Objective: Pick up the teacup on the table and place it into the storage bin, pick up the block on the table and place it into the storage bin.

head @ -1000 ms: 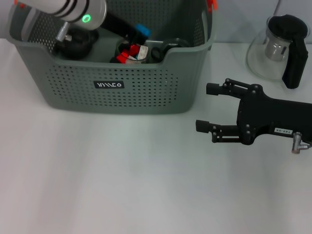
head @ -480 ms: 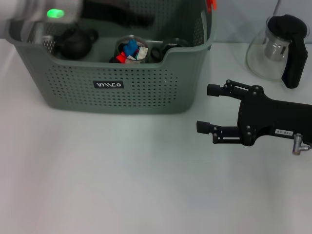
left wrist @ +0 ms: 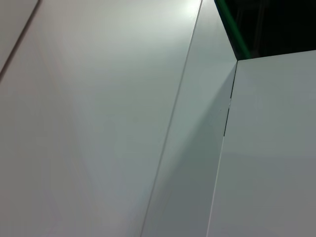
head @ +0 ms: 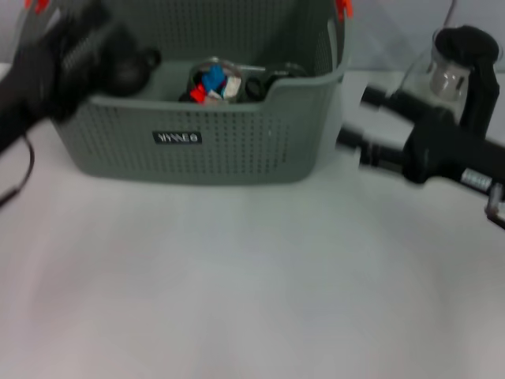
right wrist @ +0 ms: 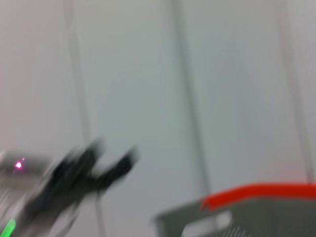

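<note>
Storage bin [head: 205, 118], grey-green and perforated, occupies the upper centre of the head view, holding a teacup [head: 215, 79] with red and blue blocks [head: 211, 80] inside. Left gripper [head: 99, 47], blurred at upper left over the bin's corner, has fingers spread open. Right gripper [head: 361, 126], at right beside the bin and before a glass teapot [head: 442, 79], shows fingers spread wide and empty.

Matt perforated plastic storage bin [head: 237, 150]

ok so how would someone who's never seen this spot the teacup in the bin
Start at the large grey-green storage bin at the back of the white table. Inside, behind the dip in its front rim, sits the teacup, the only round, light-rimmed vessel there, holding red and blue pieces, between dark objects on either side.
</note>
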### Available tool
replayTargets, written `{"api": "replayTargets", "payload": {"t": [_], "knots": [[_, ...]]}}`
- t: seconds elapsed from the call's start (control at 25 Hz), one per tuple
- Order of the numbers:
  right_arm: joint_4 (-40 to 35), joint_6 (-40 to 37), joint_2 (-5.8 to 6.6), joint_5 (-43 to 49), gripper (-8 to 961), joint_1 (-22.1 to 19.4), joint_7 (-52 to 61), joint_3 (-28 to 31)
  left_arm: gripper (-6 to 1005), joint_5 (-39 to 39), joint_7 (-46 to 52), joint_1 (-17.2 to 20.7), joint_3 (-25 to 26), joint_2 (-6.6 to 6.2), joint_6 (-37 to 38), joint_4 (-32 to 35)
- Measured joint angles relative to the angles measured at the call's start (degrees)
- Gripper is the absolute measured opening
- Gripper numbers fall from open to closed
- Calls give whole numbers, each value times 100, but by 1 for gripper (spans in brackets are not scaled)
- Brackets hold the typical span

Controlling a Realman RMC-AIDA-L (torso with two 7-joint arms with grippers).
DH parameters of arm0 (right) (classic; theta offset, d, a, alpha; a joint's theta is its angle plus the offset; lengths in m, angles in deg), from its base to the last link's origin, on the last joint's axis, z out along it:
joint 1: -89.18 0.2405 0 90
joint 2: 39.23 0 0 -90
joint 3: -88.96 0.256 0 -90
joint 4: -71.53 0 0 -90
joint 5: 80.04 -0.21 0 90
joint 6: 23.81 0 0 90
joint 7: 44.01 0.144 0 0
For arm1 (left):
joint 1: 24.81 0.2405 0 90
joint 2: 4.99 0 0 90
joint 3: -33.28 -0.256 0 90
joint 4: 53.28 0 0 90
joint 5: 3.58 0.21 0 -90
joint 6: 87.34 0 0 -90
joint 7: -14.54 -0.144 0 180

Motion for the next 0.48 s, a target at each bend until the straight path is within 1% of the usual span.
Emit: {"api": "replayTargets", "payload": {"t": [0.08,0.2,0.28,0.36,0.48], "knots": [[386,5,0,-471,918,35,-160,-7,799,55,-347,307,-30,159,84,-61],[979,-37,-8,-864,918,124,-778,-50,801,135,-621,544,-63,262,55,-143],[1276,-172,-10,-903,918,194,-1283,-53,802,167,-690,601,-56,277,28,-178],[1443,-484,-11,-915,917,225,-1675,-48,804,189,-681,602,-41,278,0,-196],[1517,-946,-9,-1093,917,232,-1720,13,807,178,-438,546,-2,274,-50,-218]]}}
